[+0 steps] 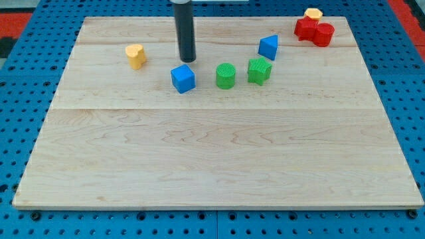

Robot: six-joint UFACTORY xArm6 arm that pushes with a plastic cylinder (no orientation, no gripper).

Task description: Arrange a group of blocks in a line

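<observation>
Eight blocks sit in the tabletop's (212, 166) top half. My tip (187, 60), a bare rod with no fingers to spread or press, stands just above the blue cube (182, 78). Rightward follow a green cylinder (226, 76), a green block (259, 70) and a second blue block (268, 47). A yellow heart-shaped block (135, 56) lies toward the left edge; two touching red blocks (313, 30) and a small yellow block (313, 12) crowd the top right corner. No writing shows. The bottom half lies open.

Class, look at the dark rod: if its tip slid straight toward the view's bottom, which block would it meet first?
Most likely the blue cube. My tip sits just above it in the view, slightly to its right, seemingly apart, though depth is uncertain. It might only clip the cube's right part.
</observation>
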